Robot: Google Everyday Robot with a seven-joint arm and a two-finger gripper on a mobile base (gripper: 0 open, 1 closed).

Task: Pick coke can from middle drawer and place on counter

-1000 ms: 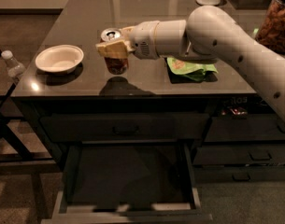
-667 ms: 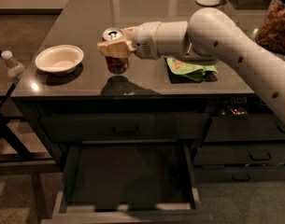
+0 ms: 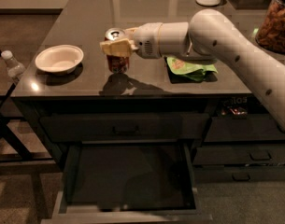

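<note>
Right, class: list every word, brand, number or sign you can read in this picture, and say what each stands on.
No text here can be read.
The coke can, at the claw on the counter: whitish markings, too blurred to read.
The green packet: print too blurred to read.
The pale marks under the counter's right edge: unreadable.

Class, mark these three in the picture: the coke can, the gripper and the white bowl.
coke can (image 3: 117, 63), camera view, on its red lower body.
gripper (image 3: 115, 41), camera view, midway between its fingertips, shut on the can above the counter (image 3: 86, 13).
white bowl (image 3: 59, 59), camera view, on its inside.
</note>
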